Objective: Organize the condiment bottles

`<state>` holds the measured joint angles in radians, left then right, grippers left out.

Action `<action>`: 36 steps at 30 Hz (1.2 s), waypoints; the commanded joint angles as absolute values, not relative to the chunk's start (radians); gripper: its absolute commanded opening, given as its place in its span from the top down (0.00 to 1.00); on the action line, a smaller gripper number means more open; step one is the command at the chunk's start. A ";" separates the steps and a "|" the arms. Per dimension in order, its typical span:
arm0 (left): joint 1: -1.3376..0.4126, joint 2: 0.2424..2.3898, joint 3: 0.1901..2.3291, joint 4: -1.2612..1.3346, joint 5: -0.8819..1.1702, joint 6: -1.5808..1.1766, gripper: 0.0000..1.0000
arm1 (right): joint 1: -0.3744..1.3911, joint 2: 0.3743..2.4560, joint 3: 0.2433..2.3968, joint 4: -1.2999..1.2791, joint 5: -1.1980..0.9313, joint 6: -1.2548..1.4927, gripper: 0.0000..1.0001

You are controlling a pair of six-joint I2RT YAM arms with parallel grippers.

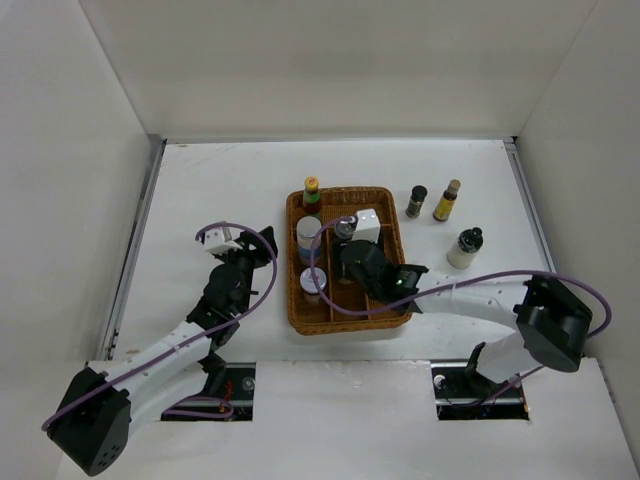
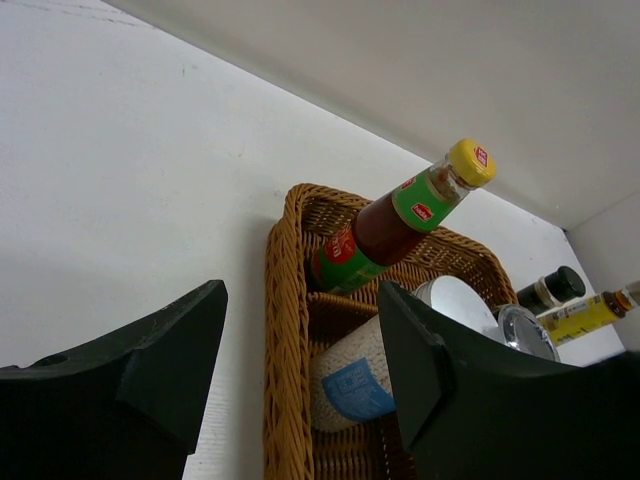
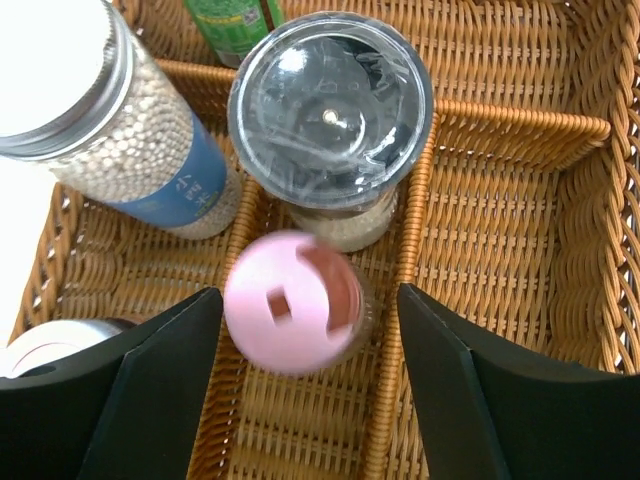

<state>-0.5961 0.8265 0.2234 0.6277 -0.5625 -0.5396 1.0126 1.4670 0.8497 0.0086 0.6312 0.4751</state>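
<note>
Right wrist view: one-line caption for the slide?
Right pincer open on either side of a pink-capped jar in the wicker tray, with a clear-lidded jar and a blue-banded jar just beyond.

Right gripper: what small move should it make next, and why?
Probably lift the right gripper straight up. Its jaws stand open around the pink-capped jar, which already sits inside the wicker tray, and three bottles stand outside the tray.
</note>
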 commanded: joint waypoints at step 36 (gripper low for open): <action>-0.625 0.755 0.212 0.663 -0.523 -0.558 0.38 | 0.231 1.233 0.739 -0.127 0.686 0.477 0.18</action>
<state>-0.6338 0.7509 0.2115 0.6243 -0.5388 -0.5480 0.2352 1.2118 0.7055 -0.1856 0.7197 0.4847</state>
